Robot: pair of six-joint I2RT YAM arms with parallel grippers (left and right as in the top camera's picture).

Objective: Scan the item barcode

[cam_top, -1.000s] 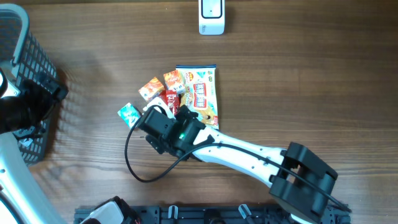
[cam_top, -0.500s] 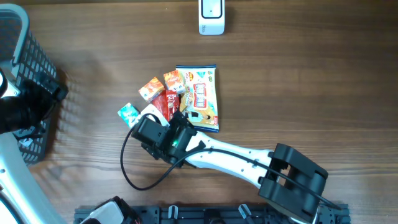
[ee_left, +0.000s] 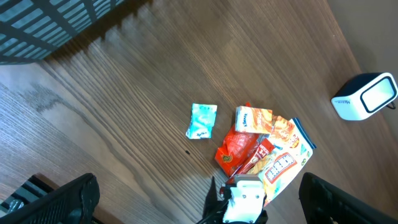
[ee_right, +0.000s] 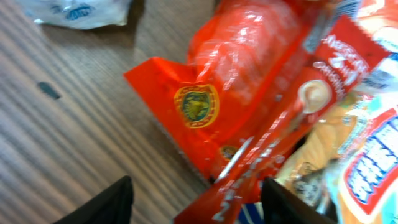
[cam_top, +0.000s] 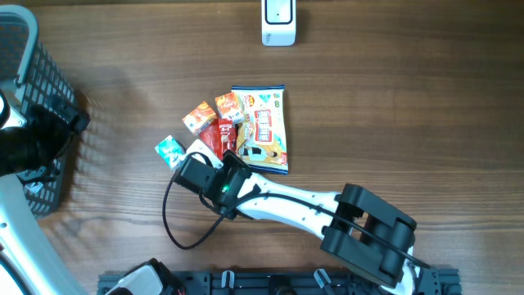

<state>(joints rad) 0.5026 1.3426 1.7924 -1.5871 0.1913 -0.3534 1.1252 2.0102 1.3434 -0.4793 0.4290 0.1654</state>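
Note:
A pile of snack packets lies mid-table: a long red stick packet [ee_right: 273, 130], a red bag [ee_right: 211, 106] [cam_top: 221, 135], a big yellow-blue packet [cam_top: 266, 127], small orange packets [cam_top: 198, 116] and a teal sachet [cam_top: 169, 151] apart on the left. My right gripper [ee_right: 198, 205] [cam_top: 221, 157] is low over the pile, its jaws on either side of the red stick packet's near end, with wood showing between the left finger [ee_right: 102, 202] and the packet. The white scanner [cam_top: 277, 23] stands at the far edge. My left gripper [ee_left: 205, 202] hangs wide open, high above the table.
A dark mesh basket [cam_top: 37, 90] stands at the left edge, next to the left arm. A black cable [cam_top: 176, 221] loops from the right wrist onto the wood in front of the pile.
The right arm has swung its wrist slightly left and lower at the pile's front edge, and its jaws have narrowed around the red stick packet. The left arm has not moved.

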